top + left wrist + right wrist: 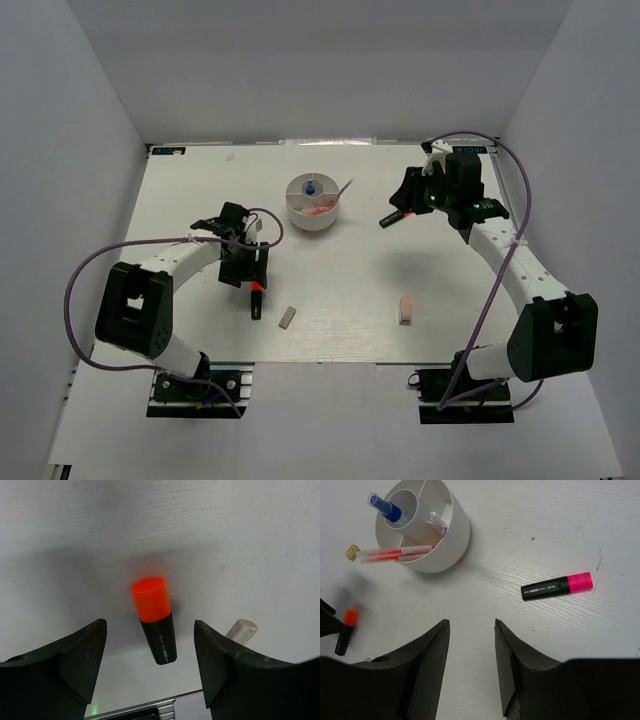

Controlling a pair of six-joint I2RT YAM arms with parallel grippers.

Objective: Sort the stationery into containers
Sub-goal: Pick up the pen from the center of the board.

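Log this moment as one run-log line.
left claw: open, over orange-capped highlighter | right claw: open, empty, pink-capped highlighter lying apart | tub: holds pens

The right gripper (470,667) is hovering with its jaws apart. A pink-capped highlighter (557,586) is lying right of the white tub (454,540), which is holding pink pens (395,553).

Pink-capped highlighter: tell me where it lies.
In the right wrist view the pink-capped highlighter lies flat on the table, right of the white tub, beyond the open right gripper.
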